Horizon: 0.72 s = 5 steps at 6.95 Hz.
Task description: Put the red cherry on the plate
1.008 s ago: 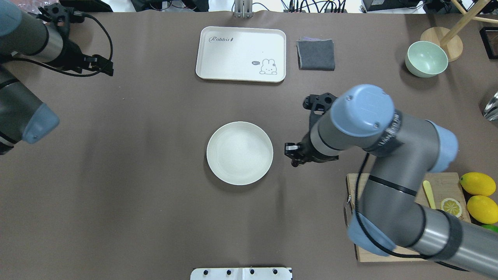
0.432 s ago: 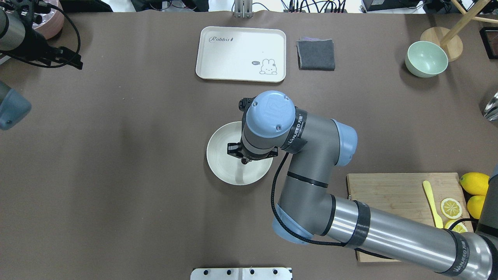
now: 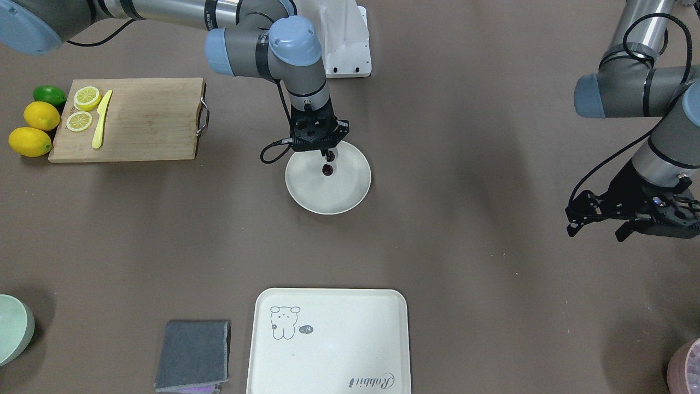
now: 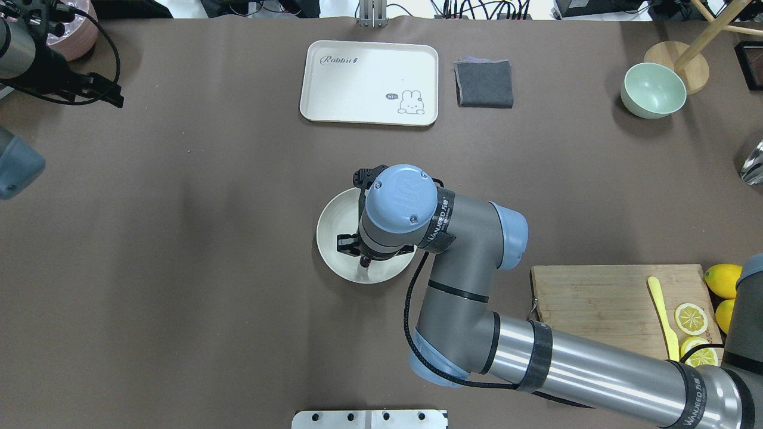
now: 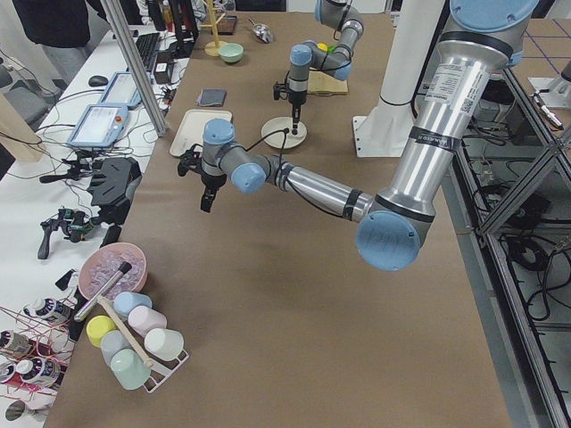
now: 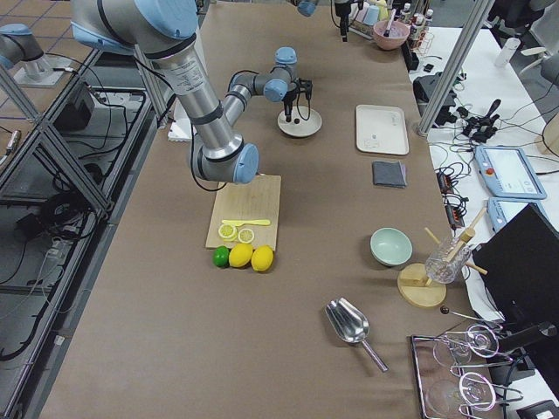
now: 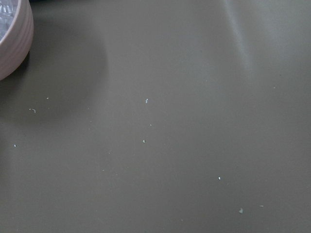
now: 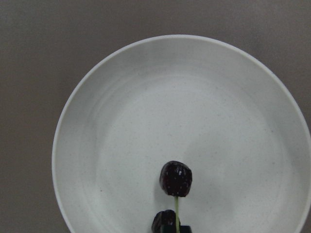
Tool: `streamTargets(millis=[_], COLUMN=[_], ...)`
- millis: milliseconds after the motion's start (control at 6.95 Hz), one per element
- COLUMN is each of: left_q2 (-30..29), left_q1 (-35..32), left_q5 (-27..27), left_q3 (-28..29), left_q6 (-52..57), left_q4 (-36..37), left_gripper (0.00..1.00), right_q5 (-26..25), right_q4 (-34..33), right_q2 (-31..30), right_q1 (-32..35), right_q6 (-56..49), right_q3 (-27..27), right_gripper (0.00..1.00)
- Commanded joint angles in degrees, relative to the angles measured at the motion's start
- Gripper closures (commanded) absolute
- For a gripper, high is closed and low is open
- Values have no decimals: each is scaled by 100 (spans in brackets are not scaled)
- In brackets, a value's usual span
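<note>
The red cherry (image 8: 175, 178) is a pair of tiny dark fruits on a thin stem. My right gripper (image 3: 327, 157) is shut on that stem and holds the pair over the inside of the plate (image 3: 350, 203). The cherry (image 3: 328, 170) hangs just below the fingertips; I cannot tell whether it touches the plate. In the overhead view the right wrist covers much of the round cream-white plate (image 4: 325, 238), and in the right wrist view the plate (image 8: 194, 107) fills the frame. My left gripper (image 3: 596, 230) hovers far off at the table's left end, open and with nothing in it.
A cream tray with a rabbit drawing (image 4: 369, 83) and a folded grey cloth (image 4: 484, 83) lie at the far side. At right are a green bowl (image 4: 653, 89) and a cutting board (image 4: 596, 298) with lemon slices, beside whole lemons (image 4: 724, 280). A pink bowl (image 4: 77, 30) sits by the left gripper.
My right arm swung left from beside the plate to over it, carrying the cherry, then shifted slightly toward the plate's near side. My left arm drew back toward the far left corner.
</note>
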Motion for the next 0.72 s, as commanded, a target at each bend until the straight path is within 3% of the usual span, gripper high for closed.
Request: streamTargets(millis=[0,144,288,432,576], left_q2=[8,51,226,227,236], left_q1=[0,-122,-428,-849,-1244], left_q5=[-7,-15,-363,-741,-806], left_q3=[-3,-3,67,59,59], left_q6=[1,1,488,1502,2365], left_q4=[8,17,148,758,1251], left_gripper=[2,2,2,2,2], right_q5=[-5,125,631,1106,1659], right_q4=[-40,-328,-1044,-1521,-1604], right_q2=[44,-7,-226,-706,-1259], right_q1=[42,330,881,1600,2434], right_q6=[13,-74,-502,-1506,-2535], right_q3=[113,383,865,1331,1396], right_gripper=[0,0,0,0,0])
